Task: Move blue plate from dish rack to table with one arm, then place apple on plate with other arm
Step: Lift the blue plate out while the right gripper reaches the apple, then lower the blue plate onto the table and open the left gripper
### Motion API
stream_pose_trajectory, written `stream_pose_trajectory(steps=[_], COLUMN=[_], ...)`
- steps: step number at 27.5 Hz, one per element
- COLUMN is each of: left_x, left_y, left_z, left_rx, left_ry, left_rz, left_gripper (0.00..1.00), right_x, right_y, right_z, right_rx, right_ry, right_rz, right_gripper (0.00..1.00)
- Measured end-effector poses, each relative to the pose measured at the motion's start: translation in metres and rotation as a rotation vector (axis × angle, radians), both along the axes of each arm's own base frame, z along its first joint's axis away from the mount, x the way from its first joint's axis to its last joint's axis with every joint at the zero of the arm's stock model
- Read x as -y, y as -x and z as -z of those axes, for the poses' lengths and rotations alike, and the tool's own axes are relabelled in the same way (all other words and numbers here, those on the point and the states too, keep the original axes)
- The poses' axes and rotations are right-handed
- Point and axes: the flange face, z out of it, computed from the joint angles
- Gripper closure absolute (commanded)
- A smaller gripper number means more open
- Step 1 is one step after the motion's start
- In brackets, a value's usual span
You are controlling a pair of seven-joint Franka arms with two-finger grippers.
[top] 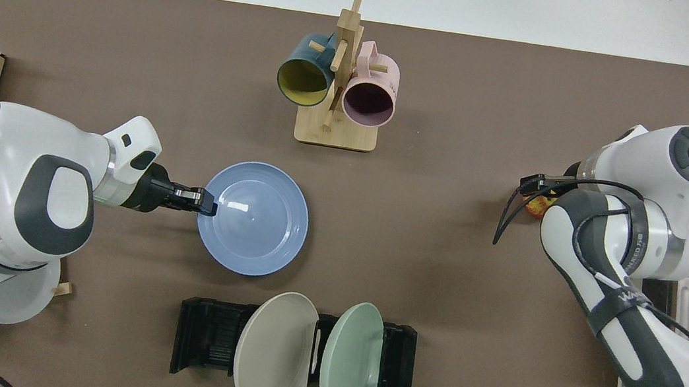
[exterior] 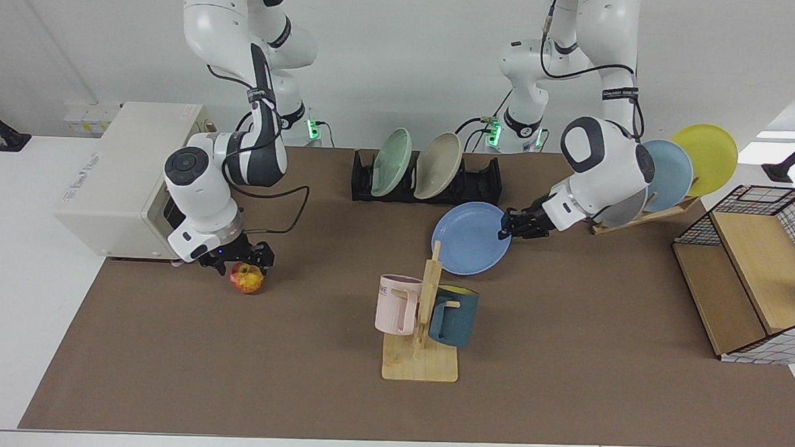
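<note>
— Holding the blue plate [exterior: 471,238] by its rim, the left end effector [exterior: 507,227] is clenched on the edge nearest the wooden plate stand [exterior: 642,215]; the plate sits nearly flat, low over the counter [exterior: 564,362], between the dish rack [exterior: 478,186] and the mug tree [exterior: 424,317].

— Is it touching the mat?

— I cannot tell. From above, the blue plate [top: 253,218] is clear of the dish rack [top: 203,335], where a beige plate [top: 274,351] and a green plate [top: 351,361] stand in the slots.

— The left arm's pose?

— It comes down from its base, the wrist bent low and sideways, the left end effector [top: 205,200] reaching steeply down toward the middle.

— And the apple?

— The apple [exterior: 247,278] lies on the counter in front of the white oven [exterior: 114,180]. The right end effector [exterior: 237,261] is down over it, fingers either side of its top; whether they grip it I cannot tell. That arm folds steeply down, its wrist pointing at the mat.
</note>
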Motion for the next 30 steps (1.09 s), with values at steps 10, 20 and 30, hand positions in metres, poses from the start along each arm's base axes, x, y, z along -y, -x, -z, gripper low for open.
stream_pose_trajectory(steps=[10, 20, 30], left_x=[0.041, 0.071, 0.07], left_y=[0.011, 0.024, 0.023], left_z=[0.013, 0.018, 0.018], left_rx=[0.079, 0.094, 0.111], left_ry=[-0.02, -0.022, -0.041], left_rz=[0.013, 0.063, 0.065], left_gripper=[0.93, 0.28, 0.01], right_x=[0.005, 0.009, 0.008], right_y=[0.001, 0.0, 0.001], right_z=[0.023, 0.041, 0.045], right_rx=[0.011, -0.004, -0.01], right_ry=[0.004, 0.008, 0.008], right_rz=[-0.016, -0.025, -0.028], right_gripper=[0.0, 0.0, 0.0])
